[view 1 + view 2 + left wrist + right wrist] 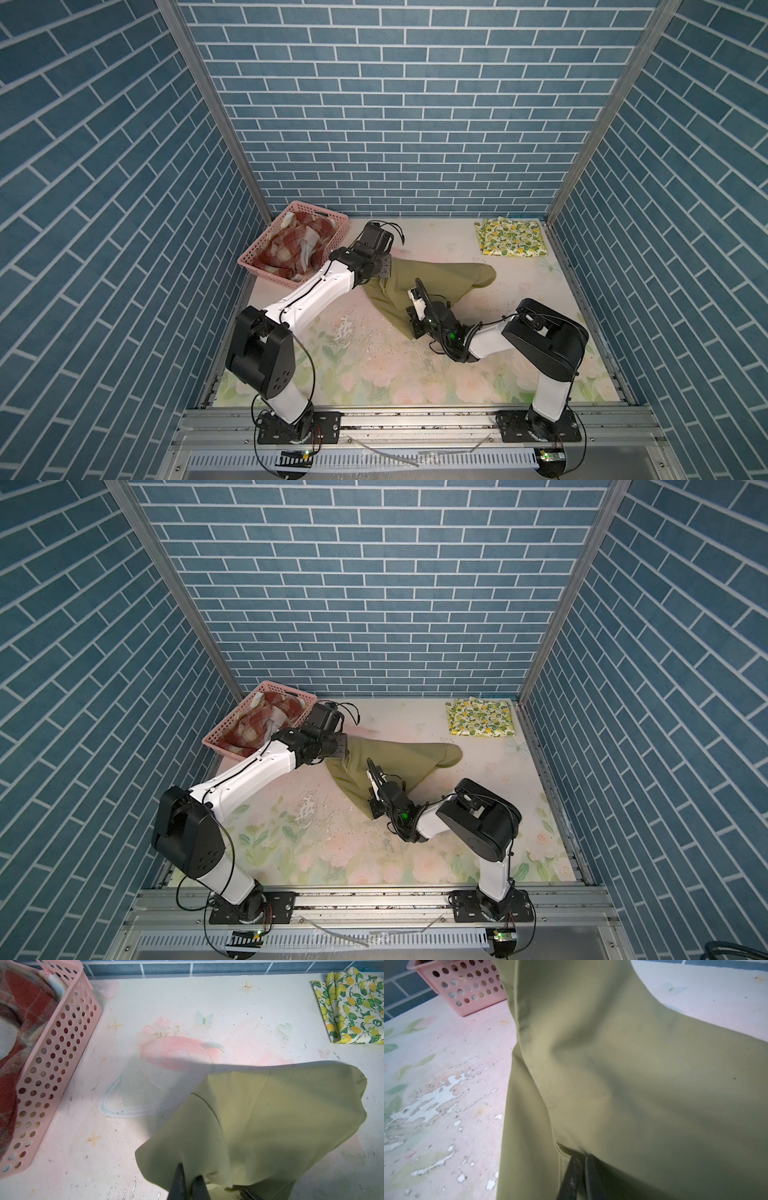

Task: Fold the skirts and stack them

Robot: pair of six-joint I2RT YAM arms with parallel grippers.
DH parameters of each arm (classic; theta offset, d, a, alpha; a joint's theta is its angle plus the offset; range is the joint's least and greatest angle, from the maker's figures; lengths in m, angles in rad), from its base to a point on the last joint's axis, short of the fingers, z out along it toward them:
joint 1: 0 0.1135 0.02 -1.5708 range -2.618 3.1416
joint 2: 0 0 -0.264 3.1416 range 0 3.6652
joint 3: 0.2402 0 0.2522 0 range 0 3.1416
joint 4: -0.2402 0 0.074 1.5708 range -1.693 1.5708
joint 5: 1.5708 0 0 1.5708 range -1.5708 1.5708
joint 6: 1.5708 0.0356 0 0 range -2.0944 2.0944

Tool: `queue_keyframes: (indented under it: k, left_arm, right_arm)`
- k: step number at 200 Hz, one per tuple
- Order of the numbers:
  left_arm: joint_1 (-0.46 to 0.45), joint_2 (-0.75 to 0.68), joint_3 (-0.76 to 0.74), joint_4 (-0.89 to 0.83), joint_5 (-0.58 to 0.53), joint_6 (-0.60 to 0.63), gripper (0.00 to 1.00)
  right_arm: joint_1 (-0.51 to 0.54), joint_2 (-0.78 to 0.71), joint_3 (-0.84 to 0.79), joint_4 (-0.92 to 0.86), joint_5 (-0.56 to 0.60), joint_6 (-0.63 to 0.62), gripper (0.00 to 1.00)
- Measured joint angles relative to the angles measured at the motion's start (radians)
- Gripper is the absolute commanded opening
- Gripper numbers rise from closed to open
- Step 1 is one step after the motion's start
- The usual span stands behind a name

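The olive green skirt hangs lifted and draped over the middle of the table, its right end resting on the covering. My left gripper is shut on the skirt's left edge. My right gripper is shut on a hemmed edge of the skirt nearer the front. A folded lemon-print skirt lies at the back right. A red plaid skirt lies crumpled in the basket.
The pink perforated basket stands at the back left, close to my left arm. The rose-printed table covering is worn and flaked in the middle front. Brick-pattern walls close in three sides.
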State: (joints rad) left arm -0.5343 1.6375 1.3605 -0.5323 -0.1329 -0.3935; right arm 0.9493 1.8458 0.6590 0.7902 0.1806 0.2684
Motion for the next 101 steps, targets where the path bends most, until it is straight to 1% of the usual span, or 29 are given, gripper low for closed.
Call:
queue_keyframes:
  k: [19,36,69,101]
  left_arm:
    - [0.000,0.000,0.000,-0.001,0.000,0.000,0.00]
    - [0.000,0.000,0.001,-0.003,0.000,0.000,0.00]
    - [0.000,-0.027,0.010,-0.025,0.001,0.001,0.00]
    - [0.000,-0.145,0.015,-0.057,0.011,0.009,0.00]
  right_arm:
    - [0.000,-0.043,-0.007,-0.032,0.021,-0.005,0.00]
    - [0.000,-0.140,-0.022,-0.084,0.046,-0.015,0.00]
    - [0.000,-0.443,-0.029,-0.237,0.111,-0.047,0.00]
    - [0.000,-0.721,0.019,-0.474,0.200,-0.077,0.00]
